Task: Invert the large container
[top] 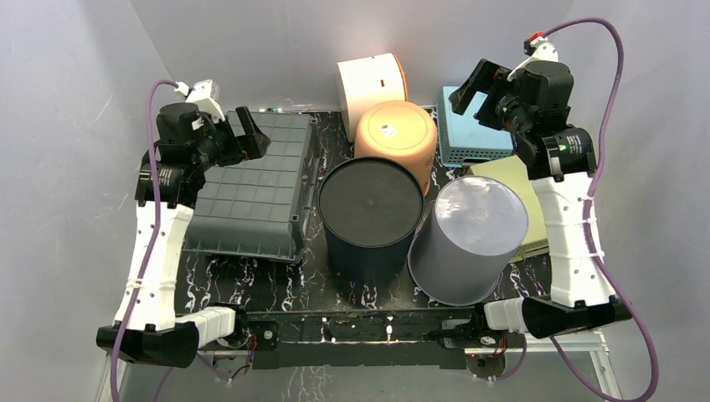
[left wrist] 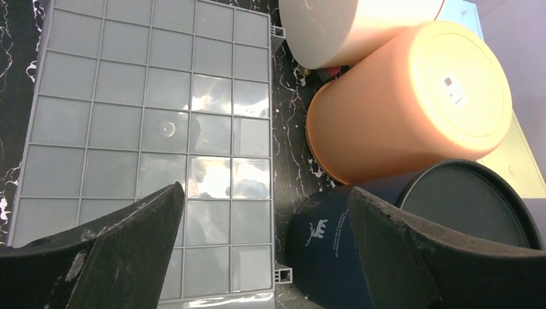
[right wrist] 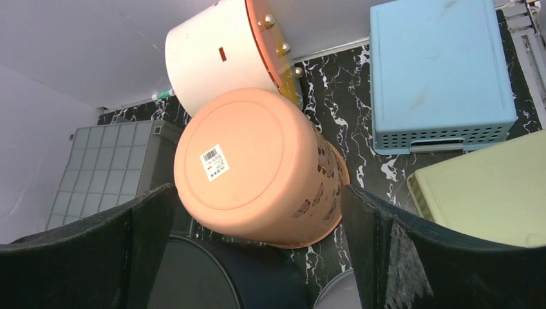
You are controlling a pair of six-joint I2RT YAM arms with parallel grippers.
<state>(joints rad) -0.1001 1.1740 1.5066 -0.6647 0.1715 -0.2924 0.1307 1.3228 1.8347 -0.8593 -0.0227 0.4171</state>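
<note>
Progress: looks finished, with large container (top: 251, 188) lying ribbed base up on left of desk (top: 276, 285), left tool (left wrist: 264, 193) and right tool (right wrist: 257, 190) both spread wide, empty.

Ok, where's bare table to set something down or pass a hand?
Best: the front strip of table between grey crate and near edge. A narrow lane runs between crate and orange bin. Centre and right are crowded: dark bin, grey bin, blue basket.
</note>
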